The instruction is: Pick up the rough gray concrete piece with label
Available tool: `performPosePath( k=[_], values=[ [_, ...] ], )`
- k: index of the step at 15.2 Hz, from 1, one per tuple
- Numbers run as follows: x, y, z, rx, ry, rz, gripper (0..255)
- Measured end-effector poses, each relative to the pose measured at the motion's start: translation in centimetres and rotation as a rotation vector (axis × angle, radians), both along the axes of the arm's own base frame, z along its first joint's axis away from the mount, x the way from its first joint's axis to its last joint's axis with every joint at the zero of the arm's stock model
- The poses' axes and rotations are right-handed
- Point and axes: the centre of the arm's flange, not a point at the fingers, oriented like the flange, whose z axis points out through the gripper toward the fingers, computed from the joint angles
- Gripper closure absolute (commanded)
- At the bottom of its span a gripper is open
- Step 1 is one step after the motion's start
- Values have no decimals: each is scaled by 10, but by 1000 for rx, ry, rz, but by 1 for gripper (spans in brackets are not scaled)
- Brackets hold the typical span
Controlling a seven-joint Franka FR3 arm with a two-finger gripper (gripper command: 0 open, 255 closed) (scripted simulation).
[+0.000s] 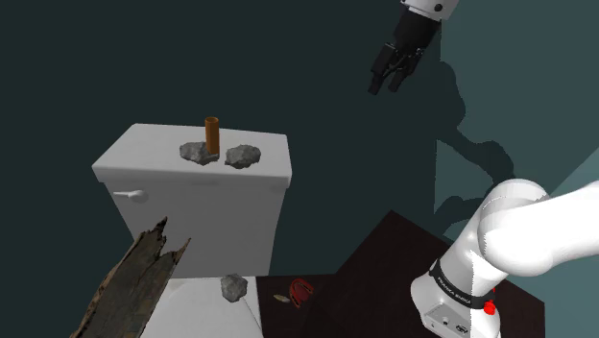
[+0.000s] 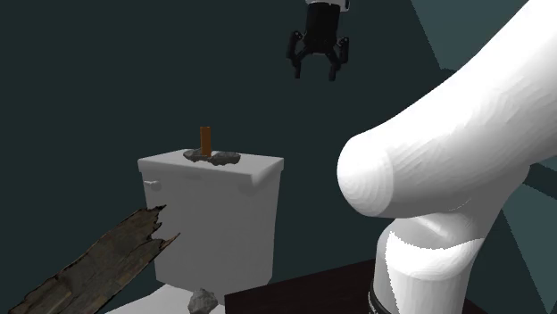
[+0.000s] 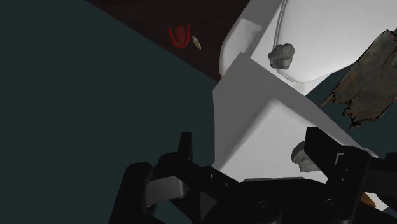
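Concrete piece (image 1: 244, 156) | flat on tank lid (image 1: 144, 154), long axis lengthwise | pincer (image 1: 383, 88) spread

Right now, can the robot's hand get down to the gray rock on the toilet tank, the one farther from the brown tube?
Probably yes. The gripper hangs high, jaws open, with nothing between it and that gray rock; the brown tube stands by the other rock.

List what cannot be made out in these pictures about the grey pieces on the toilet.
- Label: unreadable on every grey piece. In the shoulder view its left tank piece, right tank piece and lower piece are too small.
- Lower piece, second exterior view: cut by the bottom edge.
- One tank piece, wrist view: partly hidden behind the gripper.
- Red object on the floor, shoulder view: too small to identify.
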Motion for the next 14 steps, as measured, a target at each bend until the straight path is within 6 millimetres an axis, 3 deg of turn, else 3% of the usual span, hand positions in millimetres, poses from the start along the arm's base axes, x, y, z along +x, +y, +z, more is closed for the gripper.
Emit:
performPosePath(
  k=[2, 5, 14],
  values=[
    [3, 3, -4, 10, 1, -10, 0],
    [19, 13, -26, 66, 5, -62, 0],
    [85, 59, -102, 264, 20, -252, 0]
  ],
)
